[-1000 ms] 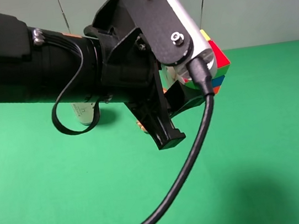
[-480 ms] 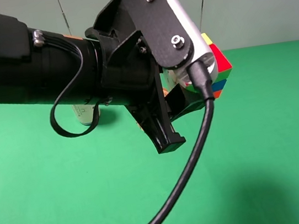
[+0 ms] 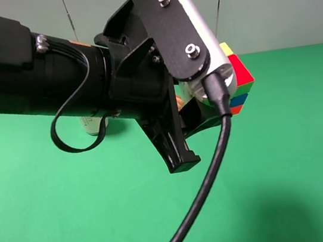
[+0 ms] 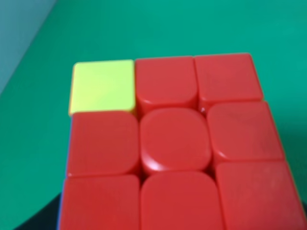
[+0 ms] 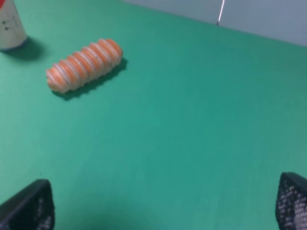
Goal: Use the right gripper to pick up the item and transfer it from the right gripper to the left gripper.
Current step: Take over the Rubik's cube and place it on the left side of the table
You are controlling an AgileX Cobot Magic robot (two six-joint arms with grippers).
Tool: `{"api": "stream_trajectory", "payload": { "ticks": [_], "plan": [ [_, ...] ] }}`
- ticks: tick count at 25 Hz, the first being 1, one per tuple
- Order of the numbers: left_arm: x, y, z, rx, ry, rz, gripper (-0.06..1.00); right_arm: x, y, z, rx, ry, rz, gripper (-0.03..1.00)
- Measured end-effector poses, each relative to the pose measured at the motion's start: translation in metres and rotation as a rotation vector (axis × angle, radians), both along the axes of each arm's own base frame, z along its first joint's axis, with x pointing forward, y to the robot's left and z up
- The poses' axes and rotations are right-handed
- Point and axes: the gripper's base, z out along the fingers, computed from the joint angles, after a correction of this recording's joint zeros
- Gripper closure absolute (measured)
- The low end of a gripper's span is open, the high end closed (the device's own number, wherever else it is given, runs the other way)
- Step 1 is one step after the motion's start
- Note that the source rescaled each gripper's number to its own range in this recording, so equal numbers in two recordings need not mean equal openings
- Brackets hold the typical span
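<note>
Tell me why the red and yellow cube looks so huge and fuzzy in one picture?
Left wrist view: the small multicoloured puzzle cube sits very near the lens, so it fills the frame and its edges look soft. Exterior high view: sharper, with a faint dark shadow on the green table. Right wrist view: the ribbed orange roll is slightly blurry.

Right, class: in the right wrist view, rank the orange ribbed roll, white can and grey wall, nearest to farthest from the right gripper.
1. Orange ribbed roll, on the cloth ahead of the right gripper.
2. White can, beyond the roll.
3. Grey wall, at the cloth's far edge.
</note>
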Motion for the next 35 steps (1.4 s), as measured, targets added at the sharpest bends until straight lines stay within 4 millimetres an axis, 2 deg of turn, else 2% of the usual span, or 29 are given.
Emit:
{"api": "stream_trajectory", "payload": {
  "ticks": [4, 26, 35],
  "plan": [
    [-0.001, 0.0, 0.0, 0.002, 0.004, -0.006, 0.94, 0.001, 0.0, -0.008, 0.001, -0.002, 0.0, -0.03],
    [-0.018, 0.001, -0.006, 0.052, 0.138, -0.175, 0.94, 0.002, 0.001, -0.009, -0.006, -0.012, 0.004, -0.03],
    [0.011, 0.025, -0.009, 0.043, 0.306, -0.067, 0.94, 0.003, 0.001, -0.009, -0.004, -0.012, -0.06, -0.03]
  ]
}}
